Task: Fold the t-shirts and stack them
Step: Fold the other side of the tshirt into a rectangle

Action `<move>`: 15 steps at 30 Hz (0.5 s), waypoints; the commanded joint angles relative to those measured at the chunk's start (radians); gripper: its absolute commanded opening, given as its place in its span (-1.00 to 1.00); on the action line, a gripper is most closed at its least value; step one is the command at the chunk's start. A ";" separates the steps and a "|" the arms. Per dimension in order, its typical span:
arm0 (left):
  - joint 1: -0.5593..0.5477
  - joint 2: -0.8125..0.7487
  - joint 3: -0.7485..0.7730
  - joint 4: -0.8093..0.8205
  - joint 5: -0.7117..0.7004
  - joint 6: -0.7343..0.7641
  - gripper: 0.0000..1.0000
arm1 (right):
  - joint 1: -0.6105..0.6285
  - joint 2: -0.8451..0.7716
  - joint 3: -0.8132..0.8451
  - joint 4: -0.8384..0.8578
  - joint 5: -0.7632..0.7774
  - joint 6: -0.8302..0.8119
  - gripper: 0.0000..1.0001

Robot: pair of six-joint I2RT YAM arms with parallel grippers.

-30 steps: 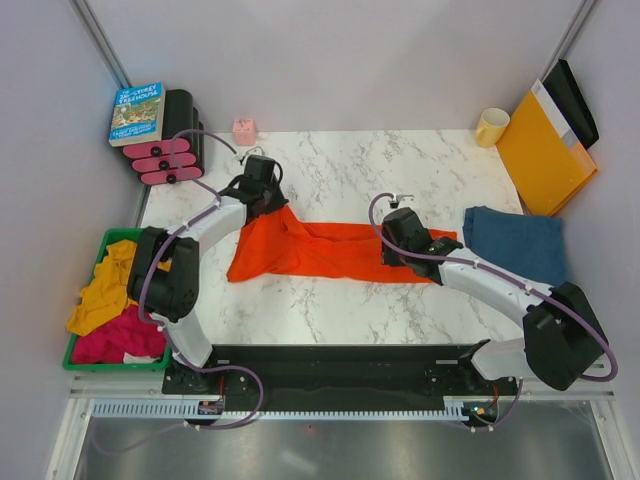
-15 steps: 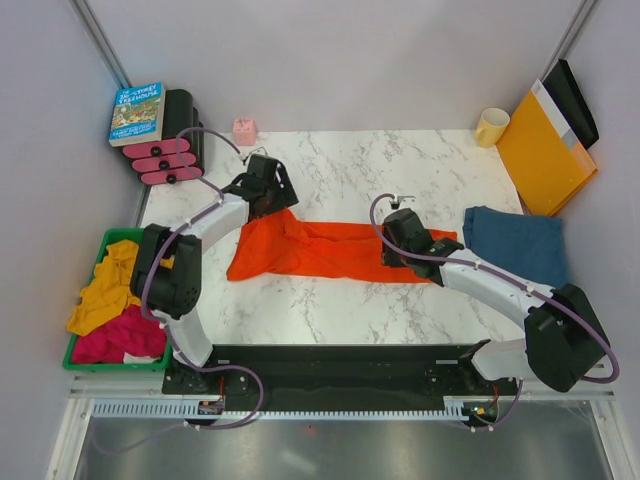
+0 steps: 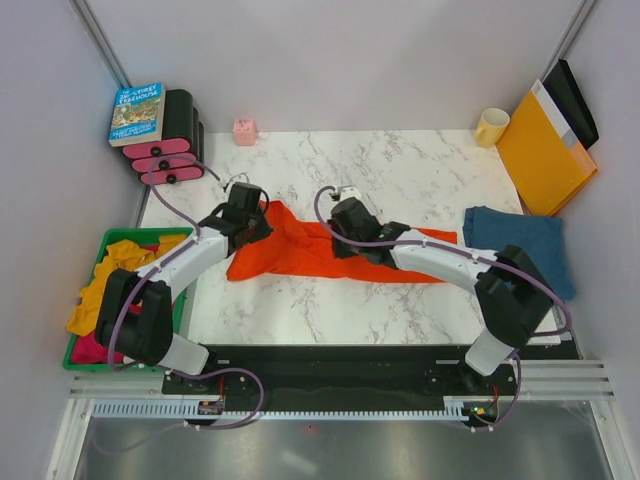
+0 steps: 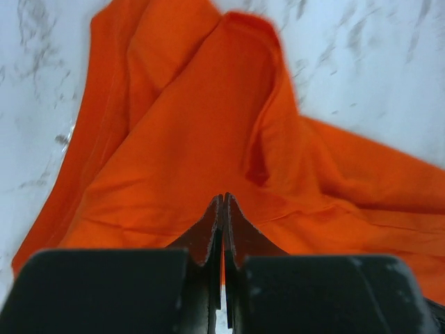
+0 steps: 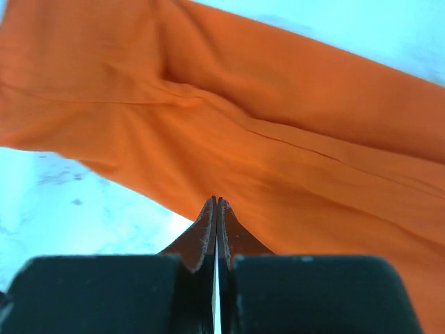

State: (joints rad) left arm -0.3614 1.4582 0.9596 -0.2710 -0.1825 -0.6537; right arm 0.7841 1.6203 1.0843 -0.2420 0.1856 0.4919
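Right gripper (image 5: 217, 202) has slid left along the orange-red t-shirt (image 3: 300, 255) to its middle, clenched. Left gripper (image 4: 224, 198) pinches its far-left end.

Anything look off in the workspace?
Bright orange-red cloth t-shirt lies bunched in a long creased strip across the white marble table, not spread flat. Dark denim-blue t-shirt is folded at right. Nothing spilled or damaged.

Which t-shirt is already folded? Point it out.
The dark blue t-shirt on the right, a rough square; the orange-red t-shirt lies stretched out long, unfolded.
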 commanded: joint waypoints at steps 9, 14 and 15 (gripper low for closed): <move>0.018 0.048 -0.133 -0.065 -0.046 -0.118 -0.96 | 0.107 0.305 0.356 0.089 -0.152 0.047 -1.00; 0.019 0.083 -0.147 -0.069 -0.015 -0.149 -0.96 | 0.130 0.378 0.390 0.093 -0.179 0.060 -1.00; 0.019 0.088 -0.148 -0.071 -0.012 -0.152 -0.96 | 0.135 0.386 0.396 0.098 -0.181 0.063 -1.00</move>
State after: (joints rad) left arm -0.3481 1.5223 0.8181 -0.3408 -0.2039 -0.7433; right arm 0.8959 1.9675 1.4246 -0.1814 0.0467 0.5278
